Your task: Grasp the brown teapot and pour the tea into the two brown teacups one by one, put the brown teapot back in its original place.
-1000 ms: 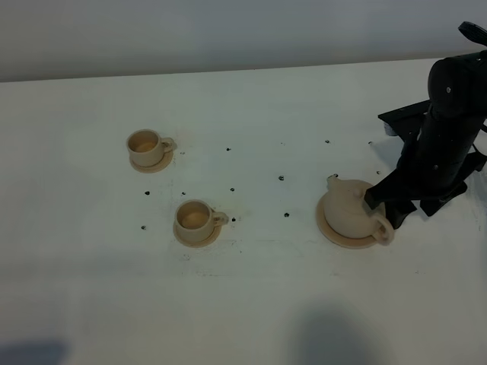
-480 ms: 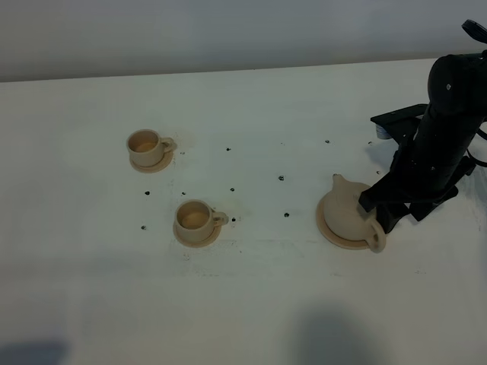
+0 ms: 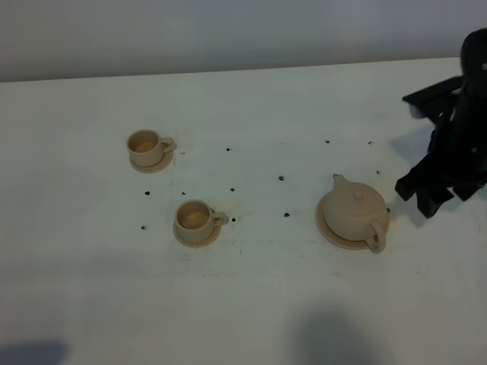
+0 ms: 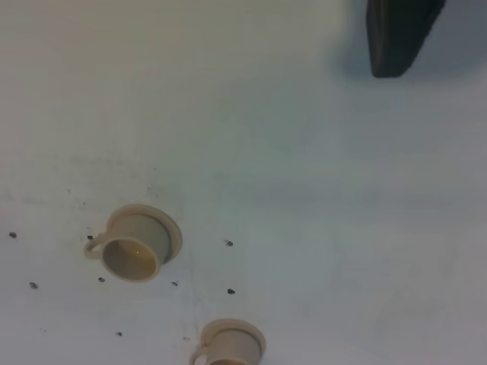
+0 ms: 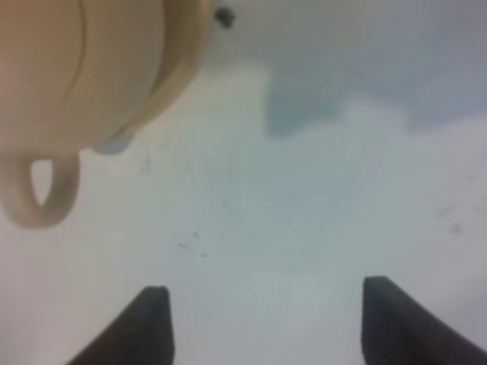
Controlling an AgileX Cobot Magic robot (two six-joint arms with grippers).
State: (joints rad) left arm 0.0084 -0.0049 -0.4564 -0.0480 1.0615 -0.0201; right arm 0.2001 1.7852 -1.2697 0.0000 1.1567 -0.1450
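Right wrist view alone: right end effector [image 5: 265,304] spread wide, near brown teapot [image 5: 68,68].

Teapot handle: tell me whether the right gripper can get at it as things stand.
Probably yes. The right gripper stands open beside the brown teapot, apart from it, only bare table between; the handle juts out uncovered toward the front right.

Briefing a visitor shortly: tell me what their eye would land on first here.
The black right gripper at the far right stands out, open and clear of the brown teapot, which sits on its wide saucer beside it. Left of centre, two brown teacups rest on small saucers.
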